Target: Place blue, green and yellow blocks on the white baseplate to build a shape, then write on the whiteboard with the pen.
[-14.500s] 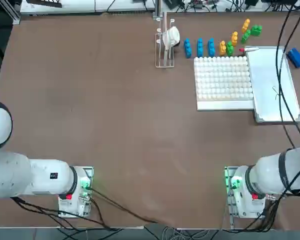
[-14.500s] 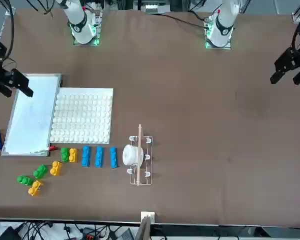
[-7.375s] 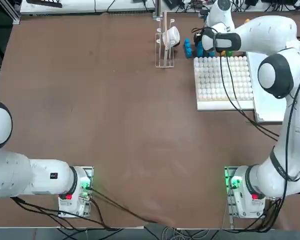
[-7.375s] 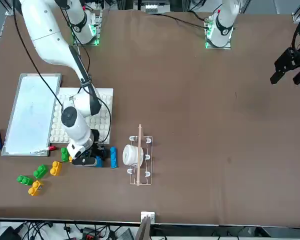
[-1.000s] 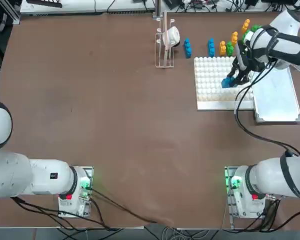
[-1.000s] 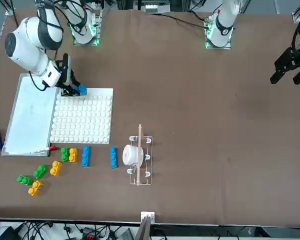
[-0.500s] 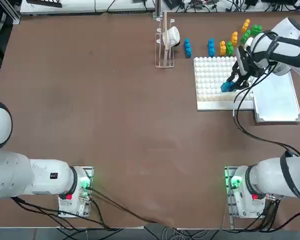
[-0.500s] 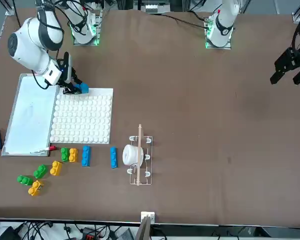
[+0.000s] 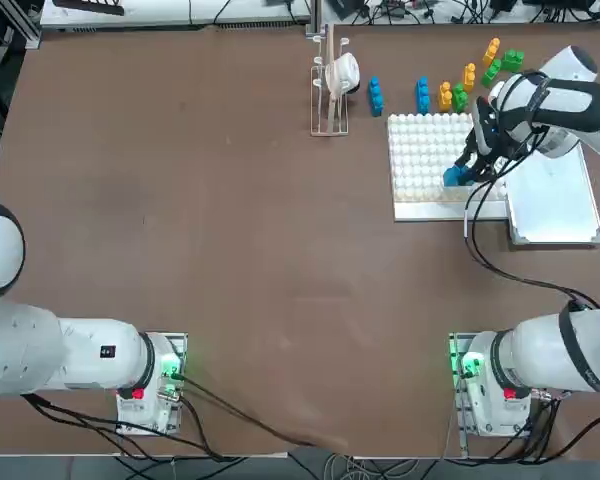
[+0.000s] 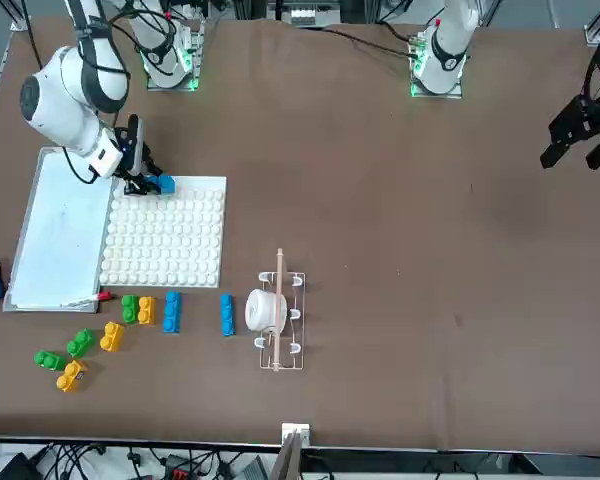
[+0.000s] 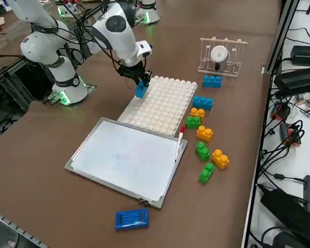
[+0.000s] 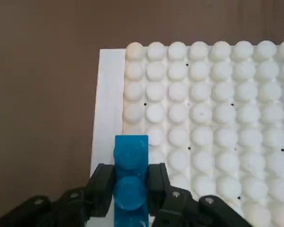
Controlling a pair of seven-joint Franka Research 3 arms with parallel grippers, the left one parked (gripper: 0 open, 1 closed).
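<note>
Your right end effector (image 12: 130,189) grips a blue block (image 12: 130,182) over the white baseplate (image 9: 425,150), at its plain-strip edge, near the whiteboard (image 9: 550,190) corner.

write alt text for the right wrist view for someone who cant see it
The right gripper holds a blue block between its black jaws, just over the white baseplate near the corner where its plain strip meets the studs. Brown table surrounds the plate.
</note>
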